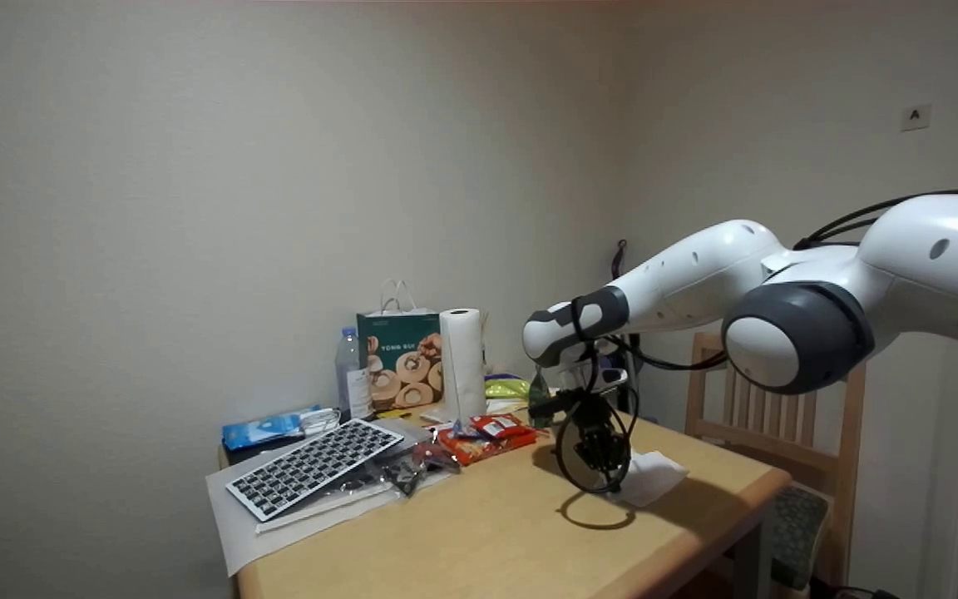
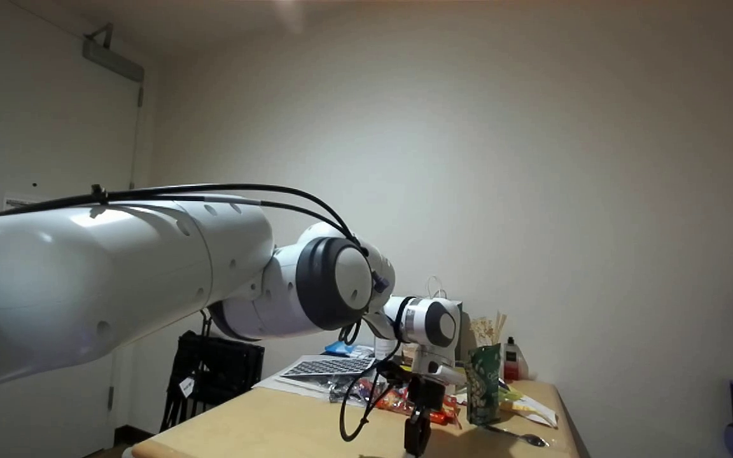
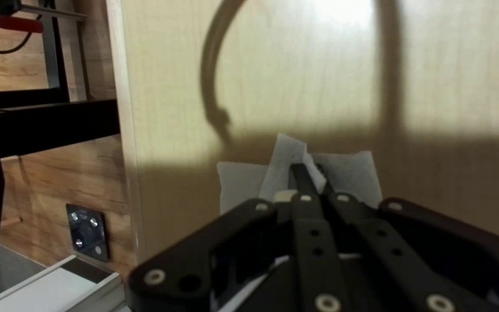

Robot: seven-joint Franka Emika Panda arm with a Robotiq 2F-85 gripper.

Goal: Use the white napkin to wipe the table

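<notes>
The white napkin (image 1: pixel 652 478) lies spread on the light tan wooden table (image 1: pixel 446 541) near its edge in an exterior view. In the wrist view the napkin (image 3: pixel 351 171) spreads out on both sides of the fingers, with a fold standing up between them. My gripper (image 3: pixel 310 168) points down and its two fingertips are close together, pinching that fold. The gripper also shows low over the table in both exterior views (image 1: pixel 610 482) (image 2: pixel 415 442). The napkin's middle is hidden under the gripper. The napkin does not show in an exterior view where the gripper reaches the bottom edge.
Red snack packets (image 1: pixel 487 441) and a white paper towel roll (image 1: pixel 463 362) stand behind the gripper. A white-framed black grid panel (image 1: pixel 317 468) lies on papers. A green pouch (image 2: pixel 484 385) and a spoon (image 2: pixel 522 437) are near the arm. A wooden chair (image 1: pixel 849 449) stands beside the table.
</notes>
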